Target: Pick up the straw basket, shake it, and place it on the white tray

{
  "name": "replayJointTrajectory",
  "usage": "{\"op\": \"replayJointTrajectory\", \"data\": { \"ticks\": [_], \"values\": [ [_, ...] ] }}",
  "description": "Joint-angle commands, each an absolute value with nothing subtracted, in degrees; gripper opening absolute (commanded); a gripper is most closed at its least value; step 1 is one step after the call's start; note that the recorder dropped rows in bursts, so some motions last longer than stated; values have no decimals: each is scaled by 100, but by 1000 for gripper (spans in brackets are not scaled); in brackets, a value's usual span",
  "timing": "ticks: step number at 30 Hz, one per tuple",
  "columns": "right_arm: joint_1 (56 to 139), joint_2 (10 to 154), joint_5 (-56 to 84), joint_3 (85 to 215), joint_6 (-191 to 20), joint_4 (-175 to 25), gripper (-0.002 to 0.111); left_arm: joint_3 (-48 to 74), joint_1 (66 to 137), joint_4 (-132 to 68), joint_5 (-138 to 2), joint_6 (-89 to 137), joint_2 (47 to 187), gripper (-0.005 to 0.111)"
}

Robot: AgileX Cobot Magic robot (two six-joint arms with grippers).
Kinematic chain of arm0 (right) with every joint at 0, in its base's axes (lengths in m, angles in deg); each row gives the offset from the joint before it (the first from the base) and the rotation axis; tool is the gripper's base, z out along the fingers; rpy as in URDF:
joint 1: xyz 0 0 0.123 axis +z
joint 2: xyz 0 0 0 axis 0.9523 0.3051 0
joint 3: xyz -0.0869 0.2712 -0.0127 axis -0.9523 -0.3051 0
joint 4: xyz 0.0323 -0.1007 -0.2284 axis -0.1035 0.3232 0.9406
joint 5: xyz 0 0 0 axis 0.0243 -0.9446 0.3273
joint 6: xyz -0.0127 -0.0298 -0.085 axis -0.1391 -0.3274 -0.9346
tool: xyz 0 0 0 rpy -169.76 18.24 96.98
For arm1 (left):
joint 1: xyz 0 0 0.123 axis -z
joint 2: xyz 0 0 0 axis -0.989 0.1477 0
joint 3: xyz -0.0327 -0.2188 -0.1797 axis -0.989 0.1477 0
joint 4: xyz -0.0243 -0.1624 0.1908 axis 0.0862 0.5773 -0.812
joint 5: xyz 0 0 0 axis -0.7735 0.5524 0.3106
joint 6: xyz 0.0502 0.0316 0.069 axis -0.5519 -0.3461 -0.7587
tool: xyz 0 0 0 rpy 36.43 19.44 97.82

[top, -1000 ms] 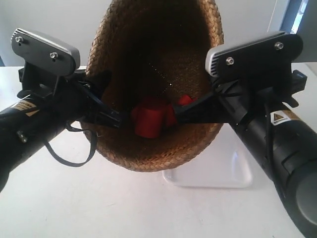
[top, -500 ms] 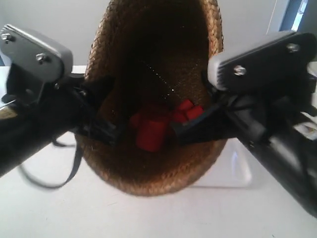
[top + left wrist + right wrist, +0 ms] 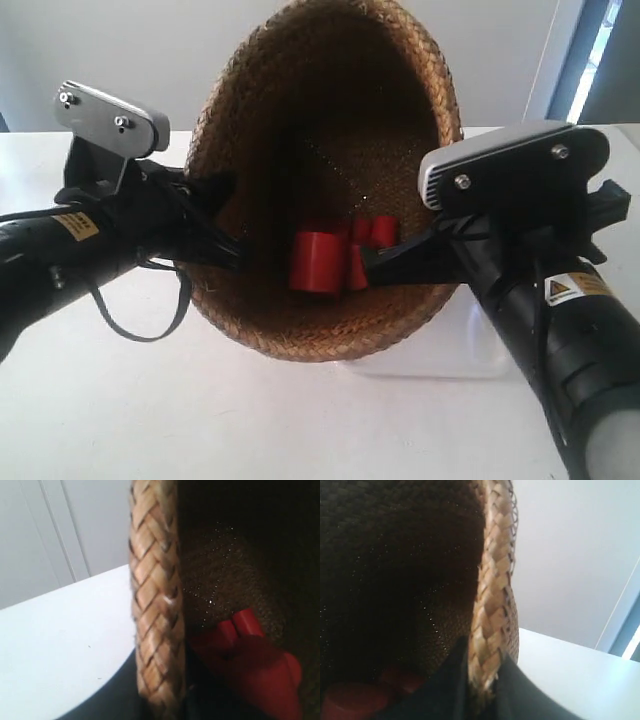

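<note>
The straw basket (image 3: 325, 130) hangs in the air above the table, tipped with its mouth toward the exterior camera. Several red cylinders (image 3: 318, 262) lie inside it. My left gripper (image 3: 228, 250), on the arm at the exterior view's left, is shut on the basket's braided rim (image 3: 155, 610). On the opposite side my right gripper (image 3: 385, 262) pinches the rim (image 3: 492, 620) between its dark fingers (image 3: 452, 685). The white tray (image 3: 470, 345) lies on the table below the basket, mostly hidden by it and by the right arm.
A white table (image 3: 150, 400) spreads under both arms. A pale wall (image 3: 130, 50) stands behind, with a window strip (image 3: 590, 60) at the far right. A loose black cable (image 3: 140, 325) droops from the left arm.
The basket has moved down and away from the exterior camera with both arms; the red cylinders inside have shifted. Both grippers keep their hold on the rim.
</note>
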State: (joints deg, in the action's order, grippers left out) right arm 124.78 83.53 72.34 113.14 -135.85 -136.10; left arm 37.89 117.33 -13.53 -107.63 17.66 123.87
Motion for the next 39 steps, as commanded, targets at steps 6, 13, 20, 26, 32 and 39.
{"op": "replayJointTrajectory", "data": {
  "ticks": [6,13,20,26,32,39],
  "values": [
    [12433,8185,7440,11350,-13542,-12750,0,3775,11713,-1758,-10819,1551,12035,0],
    [12433,8185,7402,11350,-13542,-12761,0,3775,11713,-1605,-10506,1536,12035,0],
    [12418,8174,6840,11483,-13600,-13138,0,3775,11713,-1607,-10695,1536,12035,0],
    [12418,8174,7144,11534,-13743,-13138,0,3775,11552,-1498,-10780,1425,12035,0],
    [13749,7105,7236,11538,-15514,-14209,0,3973,11835,-1235,-9256,555,11049,0],
    [15089,5810,8071,11220,-15568,-14078,0,4914,12539,-299,-11082,-166,9619,0]
  ]
}}
